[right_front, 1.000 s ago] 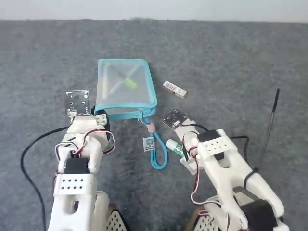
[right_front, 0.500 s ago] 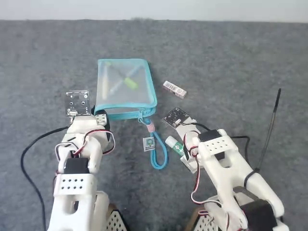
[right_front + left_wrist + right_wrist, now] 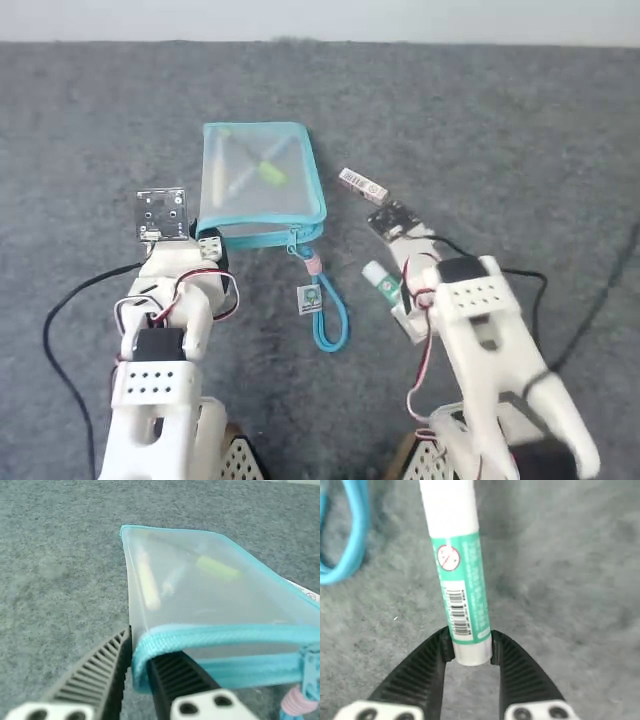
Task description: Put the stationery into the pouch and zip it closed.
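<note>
- Grey carpet (image 3: 480, 130) lies open beyond the pouch (image 3: 262, 185); a small box (image 3: 362, 186) sits near its right edge.
- Left gripper (image 3: 138, 649) pinches the pouch's zipper-edge corner.
- Right gripper (image 3: 470, 641) clamps the glue stick (image 3: 460, 580), beside the blue strap (image 3: 345, 540).

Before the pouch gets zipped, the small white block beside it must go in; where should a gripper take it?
Probably across the middle of the small white block, jaws on its long sides, coming straight down: it lies flat and slanted on the mat, with bare mat along both sides.
</note>
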